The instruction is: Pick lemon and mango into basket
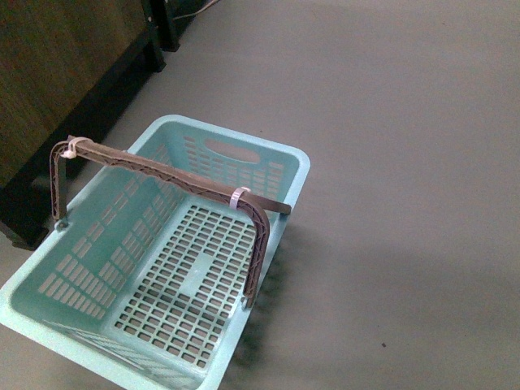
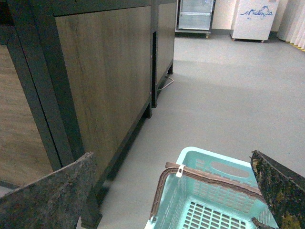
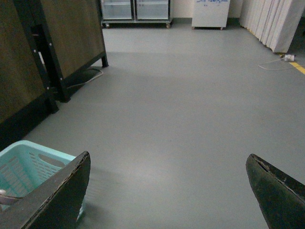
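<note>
barely begun: basket (image 1: 272, 154) empty, slotted bottom bare, brown handles (image 1: 162, 172) raised across it. set on the grey floor (image 1: 406, 162), just beside the wooden cabinet (image 1: 49, 73). both picks left to do. left gripper (image 2: 170, 155) spread wide above the basket, holding nothing. right gripper (image 3: 167, 156) equally wide and empty, on the basket's side away from the cabinet. no lemon or mango in any view, so whereabouts unknown. basket's near corner cut off in the front view.

Basket (image 1: 195, 127) slotted plastic; floor (image 1: 406, 162) smooth, matt.
</note>
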Controlling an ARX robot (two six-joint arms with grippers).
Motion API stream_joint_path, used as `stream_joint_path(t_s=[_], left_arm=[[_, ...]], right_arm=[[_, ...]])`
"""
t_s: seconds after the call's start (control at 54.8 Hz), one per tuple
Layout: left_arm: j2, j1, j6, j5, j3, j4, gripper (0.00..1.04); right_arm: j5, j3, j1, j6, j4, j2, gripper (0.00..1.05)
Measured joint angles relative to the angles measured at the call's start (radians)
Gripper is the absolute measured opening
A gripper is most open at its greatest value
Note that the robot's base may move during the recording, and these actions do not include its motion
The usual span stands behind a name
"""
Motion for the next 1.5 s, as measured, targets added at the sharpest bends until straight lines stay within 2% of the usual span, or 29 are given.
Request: stream_joint_path(t_s=[0.438, 0.456, 0.492, 0.511, 0.529, 0.584, 0.657, 0.73, 0.857, 1.04, 1.24, 1.496], left_arm=[[0.002, 0.0, 0.0, 0.004, 0.0, -0.002, 0.98], [0.009, 0.004, -0.009, 0.019, 0.004, -0.015, 0.98], [0.066, 0.022, -0.073, 0.111, 0.054, -0.147, 0.98], [0.089, 0.024, -0.082, 0.121, 0.071, -0.184, 0.98], [0.178, 0.025, -0.15, 0.19, 0.124, -0.291, 0.98], [0.32, 0.01, -0.301, 0.252, 0.178, -0.36, 0.98], [0.417, 0.014, -0.406, 0.29, 0.203, -0.313, 0.98], [0.584, 0.026, -0.598, 0.314, 0.246, -0.179, 0.98], [1.002, 0.007, -0.922, 0.231, 0.311, 0.137, 0.98], [1.499, -0.082, -1.127, 0.156, 0.455, 0.394, 0.98], [1.881, -0.211, -1.212, 0.1, 0.687, 0.414, 0.98], [2.05, -0.282, -1.249, 0.077, 0.852, 0.398, 0.98]], right_arm=[[0.0, 0.0, 0.0, 0.0, 0.0, 0.0, 0.96], [0.0, 0.0, 0.0, 0.0, 0.0, 0.0, 0.96], [0.001, 0.0, 0.0, 0.0, 0.0, 0.0, 0.96], [0.001, 0.0, 0.0, 0.0, 0.0, 0.0, 0.96], [0.0, 0.0, 0.0, 0.0, 0.0, 0.0, 0.96], [0.0, 0.0, 0.0, 0.0, 0.0, 0.0, 0.96], [0.001, 0.0, 0.0, 0.0, 0.0, 0.0, 0.96], [0.001, 0.0, 0.0, 0.0, 0.0, 0.0, 0.96], [0.001, 0.0, 0.0, 0.0, 0.0, 0.0, 0.96], [0.001, 0.0, 0.0, 0.0, 0.0, 0.0, 0.96], [0.001, 0.0, 0.0, 0.0, 0.0, 0.0, 0.96], [0.001, 0.0, 0.0, 0.0, 0.0, 0.0, 0.96]])
